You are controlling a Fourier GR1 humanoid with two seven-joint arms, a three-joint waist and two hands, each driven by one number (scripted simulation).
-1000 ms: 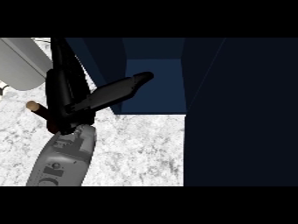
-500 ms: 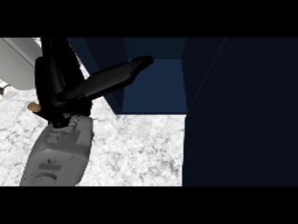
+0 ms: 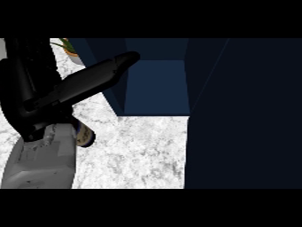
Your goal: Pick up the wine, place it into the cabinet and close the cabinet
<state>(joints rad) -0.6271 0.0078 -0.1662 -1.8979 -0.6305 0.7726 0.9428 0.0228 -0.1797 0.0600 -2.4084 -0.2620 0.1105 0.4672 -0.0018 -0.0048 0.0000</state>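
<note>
Left hand: the left hand (image 3: 32, 95) rises from its grey forearm at the lower left, fingers lying up along the left side and the thumb stretched out toward the cabinet; I cannot tell whether it is curled round anything.
Wine: only a small rounded end, pale with a dark blue band, shows just under the hand beside the forearm; I take it for the wine (image 3: 84, 135), lying tilted, most of it hidden by the hand. Whether it is lifted or resting on the bench I cannot see.
Cabinet: the cabinet (image 3: 156, 86) stands open on the bench, its dark blue hollow facing the hand, which is likely why the arm is angled that way.
Door: the big dark panel at the right looks like the cabinet door (image 3: 251, 115), swung wide so the opening is free.
Bench: the marbled bench (image 3: 140, 155) carries the cabinet.
Plant: a potted plant (image 3: 70, 48) sits behind the hand, near the cabinet's left wall.
Right hand: not to be seen.
Stage: the wine is not yet inside; the door is yet to be shut.
</note>
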